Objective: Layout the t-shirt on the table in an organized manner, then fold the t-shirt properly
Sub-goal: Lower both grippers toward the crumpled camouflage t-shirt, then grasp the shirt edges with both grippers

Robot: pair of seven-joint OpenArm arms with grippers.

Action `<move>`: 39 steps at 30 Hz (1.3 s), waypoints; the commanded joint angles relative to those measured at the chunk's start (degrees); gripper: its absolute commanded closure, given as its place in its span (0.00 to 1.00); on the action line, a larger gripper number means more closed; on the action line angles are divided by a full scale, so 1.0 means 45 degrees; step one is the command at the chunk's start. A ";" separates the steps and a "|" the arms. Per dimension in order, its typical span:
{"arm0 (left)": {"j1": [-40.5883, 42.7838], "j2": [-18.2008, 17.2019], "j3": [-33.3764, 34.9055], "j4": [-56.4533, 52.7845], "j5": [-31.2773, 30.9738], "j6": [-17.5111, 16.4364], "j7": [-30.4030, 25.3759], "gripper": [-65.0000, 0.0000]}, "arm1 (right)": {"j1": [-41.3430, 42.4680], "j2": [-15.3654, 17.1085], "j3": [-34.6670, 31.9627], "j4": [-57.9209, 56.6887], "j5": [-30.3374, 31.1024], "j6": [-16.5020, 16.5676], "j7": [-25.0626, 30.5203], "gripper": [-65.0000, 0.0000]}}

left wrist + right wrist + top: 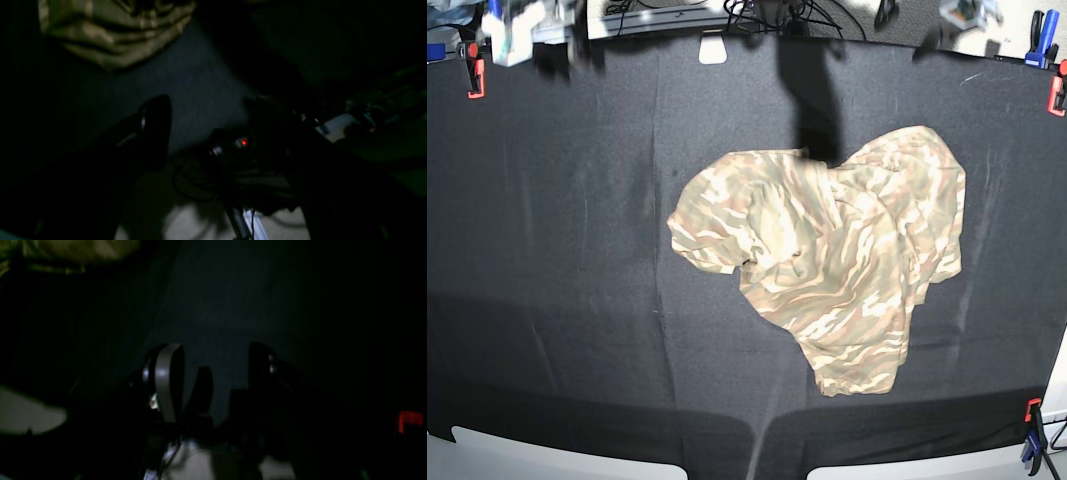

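One crumpled t-shirt [827,265], one black table [557,250], four clamps, both grippers' fingers [168,380] apart, empty

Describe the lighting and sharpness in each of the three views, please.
Base view: bright and fairly sharp, edges bowed by the lens, the t-shirt clear on the table. Left wrist view: very dark, blurred. Right wrist view: darker still, open right gripper barely visible.
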 commanded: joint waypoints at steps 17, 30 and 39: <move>-0.4721 -0.0068 -0.0049 0.0228 -0.0107 0.0029 -0.0228 0.44 | 0.6033 -0.1574 -0.0151 0.0223 0.0073 0.0515 -0.0393 0.53; -0.4779 -0.0073 -0.0049 0.0228 -0.0107 0.0029 0.0437 0.44 | 0.7490 -0.2501 -0.0151 0.0223 0.0131 0.4707 -0.2424 0.53; -0.5464 -0.0068 -0.0049 0.0228 -0.0112 0.0029 0.1656 0.44 | 0.8038 -0.2506 -0.0627 0.0223 0.1069 0.5870 -0.2856 0.53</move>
